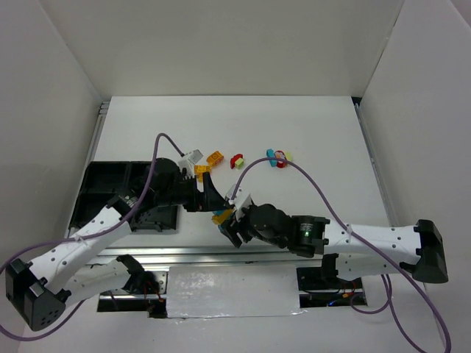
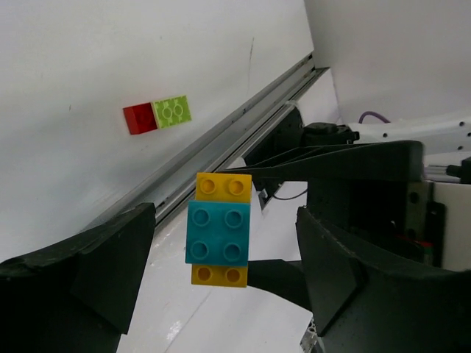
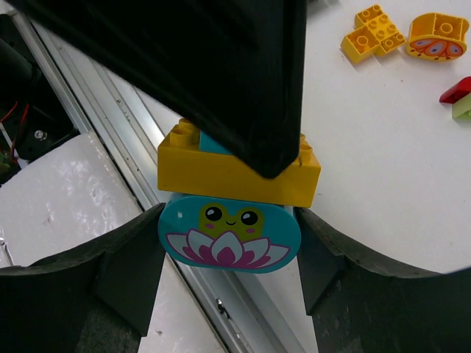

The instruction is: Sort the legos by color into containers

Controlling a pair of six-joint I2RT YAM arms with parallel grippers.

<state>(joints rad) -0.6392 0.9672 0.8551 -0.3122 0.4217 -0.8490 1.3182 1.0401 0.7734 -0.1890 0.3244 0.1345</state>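
Splitting the cyan-and-yellow stack [image 3: 235, 173]: my right gripper [image 3: 229, 235] pinches it between its fingers; my left gripper [image 2: 225, 220] straddles it, wide open, touching nothing. Next, I judge, left closes and pulls.

White arm shells [image 1: 73, 254], black joints [image 1: 165, 176], trailing purple cables [image 1: 309, 179].

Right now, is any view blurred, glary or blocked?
Top view: evenly lit, glare on the shiny sheet at the near edge. Left wrist: brick stack sharp, own jaws dark and soft. Right wrist: a black jaw blocks the top, frog brick sharp.
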